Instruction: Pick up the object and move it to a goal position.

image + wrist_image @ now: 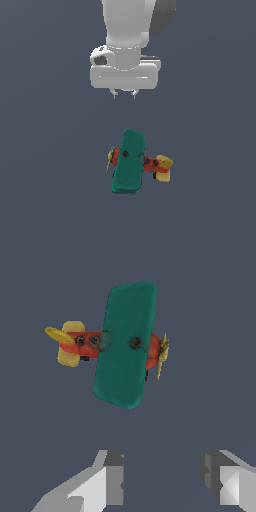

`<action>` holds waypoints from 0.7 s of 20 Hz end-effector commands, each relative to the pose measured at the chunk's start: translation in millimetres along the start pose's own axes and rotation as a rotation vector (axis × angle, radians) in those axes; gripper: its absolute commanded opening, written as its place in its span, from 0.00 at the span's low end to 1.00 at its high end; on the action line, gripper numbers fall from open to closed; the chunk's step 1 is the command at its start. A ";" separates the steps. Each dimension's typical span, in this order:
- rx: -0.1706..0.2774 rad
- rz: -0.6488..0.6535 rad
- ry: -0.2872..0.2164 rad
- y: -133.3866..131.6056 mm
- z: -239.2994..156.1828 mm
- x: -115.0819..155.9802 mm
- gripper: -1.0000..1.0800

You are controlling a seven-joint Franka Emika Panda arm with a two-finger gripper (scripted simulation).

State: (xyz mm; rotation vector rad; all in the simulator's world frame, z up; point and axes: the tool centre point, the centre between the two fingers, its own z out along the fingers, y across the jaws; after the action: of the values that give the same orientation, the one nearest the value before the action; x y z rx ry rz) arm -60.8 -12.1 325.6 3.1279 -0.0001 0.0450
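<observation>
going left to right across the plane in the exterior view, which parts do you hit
propeller → wings → tail

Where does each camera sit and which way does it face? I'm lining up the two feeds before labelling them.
Exterior view: off the arm, looking down at the grey surface; shows the toy biplane and, beyond it, the white arm's wrist with the gripper.
Wrist view: on the wrist, looking along the fingers at the biplane; only the two open fingers show.
Shared: the biplane, ungrasped, and the gripper's fingers.
</observation>
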 end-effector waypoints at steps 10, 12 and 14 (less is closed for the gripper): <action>-0.011 -0.004 0.010 -13.0 1.0 5.6 0.62; -0.012 -0.004 0.011 -13.4 0.9 6.2 0.62; -0.013 -0.004 0.011 -13.5 0.7 5.9 0.62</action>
State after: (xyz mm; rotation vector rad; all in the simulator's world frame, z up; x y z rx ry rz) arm -55.0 1.4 324.6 3.1156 0.0069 0.0613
